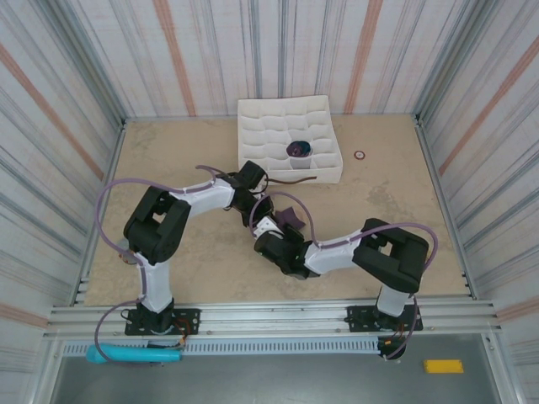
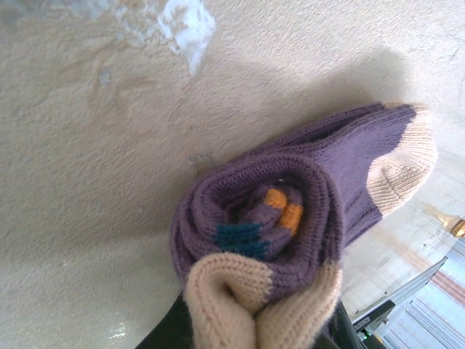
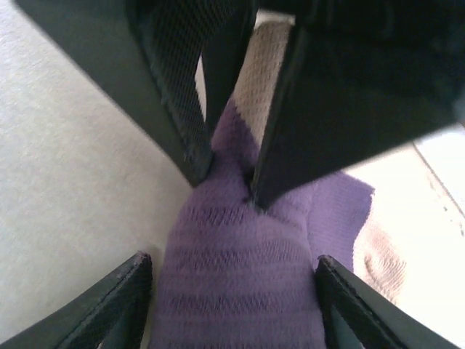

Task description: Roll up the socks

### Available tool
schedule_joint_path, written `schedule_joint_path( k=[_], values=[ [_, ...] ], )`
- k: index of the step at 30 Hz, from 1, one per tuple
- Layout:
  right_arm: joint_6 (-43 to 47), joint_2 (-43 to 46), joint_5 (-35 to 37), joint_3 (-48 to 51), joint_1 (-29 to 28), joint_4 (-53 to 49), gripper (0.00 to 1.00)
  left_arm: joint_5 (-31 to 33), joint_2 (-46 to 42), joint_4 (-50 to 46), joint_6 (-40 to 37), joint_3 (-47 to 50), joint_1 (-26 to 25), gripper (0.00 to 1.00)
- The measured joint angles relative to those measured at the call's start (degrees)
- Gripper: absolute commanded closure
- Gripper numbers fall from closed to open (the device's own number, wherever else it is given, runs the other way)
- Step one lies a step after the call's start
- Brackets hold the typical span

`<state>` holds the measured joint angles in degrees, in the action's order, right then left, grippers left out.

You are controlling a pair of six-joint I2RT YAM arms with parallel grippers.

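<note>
**On the tabletop, centre: socks, roll near complete**

At left, the left end effector (image 1: pixel 253 187) reaches to the middle of the tabletop (image 1: pixel 168 151) and is closed narrow on the socks (image 2: pixel 269 225). The right wrist view shows its fingers (image 3: pixel 174 87) pinching purple fabric.

Location: the socks lie just in front of the white compartment tray (image 1: pixel 253 126), between both arms.

Condition: the purple knit is wound into a tight spiral, with orange and teal patches at the core and peach knit bunched at the near edge. One peach toe (image 2: pixel 403 167), with a stretch of purple foot, sticks out loose and flat on the surface.

Judged status: winding is largely done. The loose end is not yet taken in, and the bundle is not yet locked.

At right, the right end effector (image 3: pixel 231 291) stands wide, with a finger at each side of the sock body. Whether it presses cannot be told.
</note>
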<state>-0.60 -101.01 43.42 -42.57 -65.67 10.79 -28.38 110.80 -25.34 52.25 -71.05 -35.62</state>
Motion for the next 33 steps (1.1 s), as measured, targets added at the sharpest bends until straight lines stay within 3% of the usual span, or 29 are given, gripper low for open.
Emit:
schedule_joint_path(
  k=[3, 7, 9, 14, 22, 27, 33],
  values=[
    [-0.5, -1.2, 0.7, -0.7, 0.1, -0.3, 0.72, -0.1, -0.2, 0.1, 0.0, 0.3, 0.0, 0.96],
    [-2.2, -1.1, 0.0, -1.0, 0.4, -1.1, 0.89, 0.0, -1.1, 1.3, 0.0, 1.7, 0.3, 0.58],
    [-3.2, -0.4, -1.7, -0.9, 1.1, -1.4, 0.94, 0.5, -1.9, 1.7, -0.1, 2.8, 0.6, 0.3],
    [-5.2, 3.9, -13.0, 0.4, 5.2, -0.7, 1.0, 3.2, -4.3, 5.2, 1.1, 4.9, 1.6, 0.03],
    [-6.9, 9.0, -40.8, 4.4, 13.3, 5.7, 1.0, 6.7, -6.9, 16.3, 3.4, 10.0, 1.9, 0.01],
    [-8.0, 9.2, -47.2, 4.7, 15.1, 7.2, 1.0, 6.8, -7.0, 19.8, 3.6, 11.1, 1.9, 0.02],
    [-8.9, 8.0, -48.3, 4.0, 15.3, 7.8, 1.0, 7.5, -7.0, 19.7, 3.6, 11.1, 2.4, 0.02]
  ],
)
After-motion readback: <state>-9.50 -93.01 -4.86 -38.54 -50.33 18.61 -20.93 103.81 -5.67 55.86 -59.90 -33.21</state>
